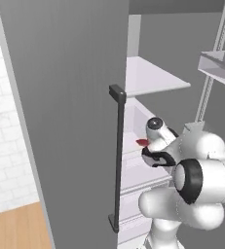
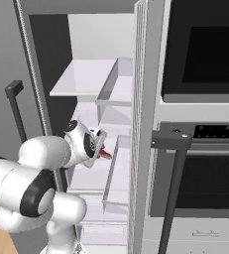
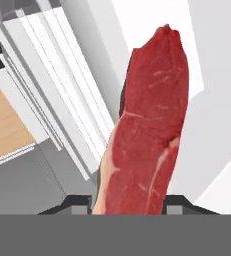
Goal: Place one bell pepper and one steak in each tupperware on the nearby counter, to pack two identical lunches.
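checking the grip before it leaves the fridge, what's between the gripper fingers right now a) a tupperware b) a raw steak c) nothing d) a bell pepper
b, the hand view shows a red marbled steak rising from between the gripper fingertips.

Both base views look forward from behind the arm (image 1: 201,180) into the open fridge (image 2: 93,84), sharing its shelves. The hand view sits close against the steak (image 3: 147,135), frame centre.

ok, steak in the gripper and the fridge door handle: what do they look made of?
Steak: raw red meat, slightly glossy, with pale fat marbling and a fat seam; held in the gripper. Fridge door handle: dark grey matte bar, probably painted metal or plastic; flat shading, no reflections, so it's unclear which.
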You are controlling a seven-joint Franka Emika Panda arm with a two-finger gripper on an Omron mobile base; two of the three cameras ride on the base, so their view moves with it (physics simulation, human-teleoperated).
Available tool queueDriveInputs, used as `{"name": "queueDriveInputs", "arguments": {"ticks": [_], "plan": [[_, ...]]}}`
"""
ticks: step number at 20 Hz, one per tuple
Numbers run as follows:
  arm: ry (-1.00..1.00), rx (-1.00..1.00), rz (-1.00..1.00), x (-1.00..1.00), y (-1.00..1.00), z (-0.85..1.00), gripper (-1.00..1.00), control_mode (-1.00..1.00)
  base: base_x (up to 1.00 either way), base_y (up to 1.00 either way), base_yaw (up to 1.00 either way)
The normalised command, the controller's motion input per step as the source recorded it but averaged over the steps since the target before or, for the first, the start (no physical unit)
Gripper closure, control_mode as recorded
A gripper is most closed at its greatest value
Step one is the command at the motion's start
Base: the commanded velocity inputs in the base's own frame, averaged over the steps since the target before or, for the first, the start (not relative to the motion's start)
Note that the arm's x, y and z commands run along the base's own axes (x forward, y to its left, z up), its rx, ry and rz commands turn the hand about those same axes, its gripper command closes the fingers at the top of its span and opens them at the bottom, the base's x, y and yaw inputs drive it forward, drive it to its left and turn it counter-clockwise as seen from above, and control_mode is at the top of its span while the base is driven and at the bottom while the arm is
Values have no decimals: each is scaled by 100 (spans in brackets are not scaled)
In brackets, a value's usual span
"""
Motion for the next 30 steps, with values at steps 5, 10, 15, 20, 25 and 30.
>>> {"name": "queueDriveInputs", "arguments": {"ticks": [5, 10, 15, 20, 25, 30], "plan": [[0, 0, 30, -100, -15, 4, 100, -100, 0, 0, 0], [0, 0, 26, -95, 11, 76, 100, -100, 0, 0, 0], [0, 0, 25, -93, 25, 100, 100, -100, 0, 0, 0], [-6, 0, 25, -69, 18, 100, 100, -100, 0, 0, 0], [-1, 0, 22, -26, 22, 100, 100, -100, 0, 0, 0], [0, -6, 17, -61, 41, 40, 100, -100, 0, 0, 0]]}}
